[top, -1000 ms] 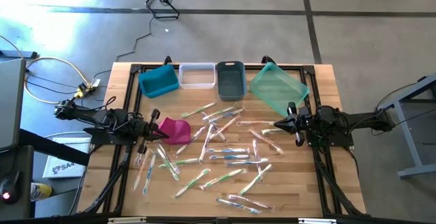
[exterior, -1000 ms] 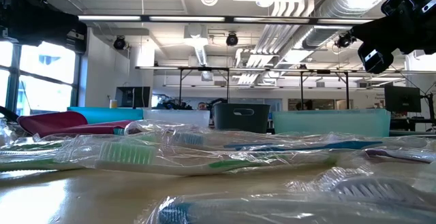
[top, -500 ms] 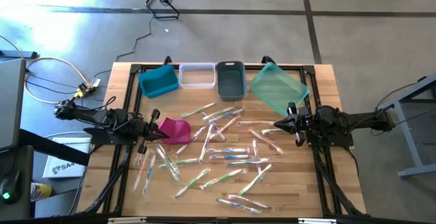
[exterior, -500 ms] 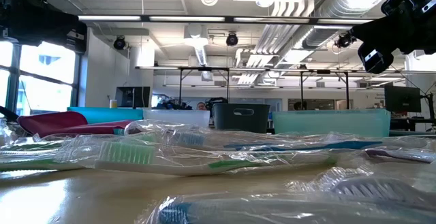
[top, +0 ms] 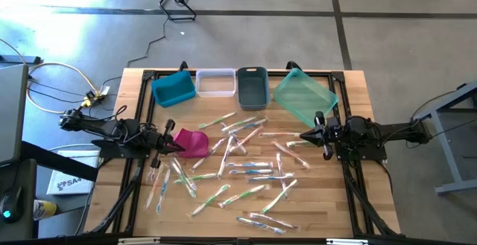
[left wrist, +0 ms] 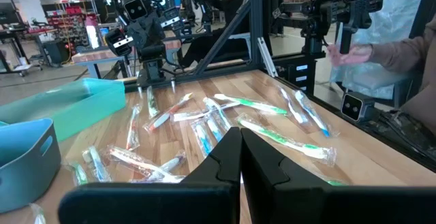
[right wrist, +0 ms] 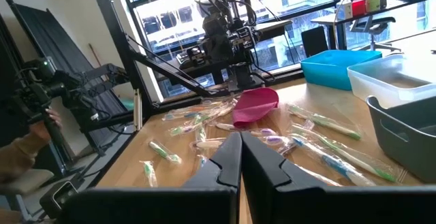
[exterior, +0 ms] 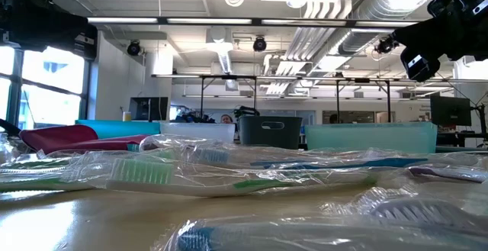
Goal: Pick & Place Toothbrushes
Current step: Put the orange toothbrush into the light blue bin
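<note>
The toothbrushes (top: 238, 167) lay scattered in clear wrappers across the middle of the wooden table (top: 350, 88), in front of a row of four bins (top: 251, 87) at its far edge. The left gripper (top: 177, 147) hung closed and empty at the left side, just beside a magenta pouch (top: 194, 142). The right gripper (top: 304, 135) hung closed and empty at the right side, near the teal bin (top: 304, 96).

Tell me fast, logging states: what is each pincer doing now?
Left pincer: closed, holding nothing, beside the magenta pouch.
Right pincer: closed, holding nothing.
</note>
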Available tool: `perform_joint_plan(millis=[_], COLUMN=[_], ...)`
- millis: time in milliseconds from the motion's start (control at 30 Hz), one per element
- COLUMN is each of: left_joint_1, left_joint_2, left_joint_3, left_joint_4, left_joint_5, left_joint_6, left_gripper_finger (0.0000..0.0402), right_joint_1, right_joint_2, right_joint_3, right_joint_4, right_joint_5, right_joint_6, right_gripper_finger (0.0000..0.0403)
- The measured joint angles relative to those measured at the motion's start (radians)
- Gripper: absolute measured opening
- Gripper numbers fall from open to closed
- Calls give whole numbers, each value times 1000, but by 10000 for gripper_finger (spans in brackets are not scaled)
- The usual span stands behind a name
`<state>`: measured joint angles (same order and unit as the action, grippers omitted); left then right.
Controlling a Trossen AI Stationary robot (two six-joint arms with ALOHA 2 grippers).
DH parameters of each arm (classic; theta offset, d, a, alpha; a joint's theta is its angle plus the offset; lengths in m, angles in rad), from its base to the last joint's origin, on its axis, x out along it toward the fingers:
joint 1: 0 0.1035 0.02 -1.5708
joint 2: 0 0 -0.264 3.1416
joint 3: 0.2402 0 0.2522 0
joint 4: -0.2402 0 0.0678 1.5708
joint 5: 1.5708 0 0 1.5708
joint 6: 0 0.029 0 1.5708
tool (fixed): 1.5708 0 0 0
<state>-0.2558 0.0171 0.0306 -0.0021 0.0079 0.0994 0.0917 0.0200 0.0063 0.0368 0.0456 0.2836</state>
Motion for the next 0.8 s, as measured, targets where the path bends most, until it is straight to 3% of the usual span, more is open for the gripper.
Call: perform_joint_plan(millis=[467,800], left_joint_1=[0,0], left_joint_2=[0,0], left_joint_3=[0,0], left_joint_4=[0,0], left_joint_5=[0,0], left_joint_6=[-11,-179], left_gripper_finger=[0,0], right_joint_1=[0,0], right_joint_2=[0,0], right_joint_3=[0,0], right_joint_4=[1,1], right_joint_5=[0,0], right_joint_6=[0,0], right_gripper_finger=[2,2])
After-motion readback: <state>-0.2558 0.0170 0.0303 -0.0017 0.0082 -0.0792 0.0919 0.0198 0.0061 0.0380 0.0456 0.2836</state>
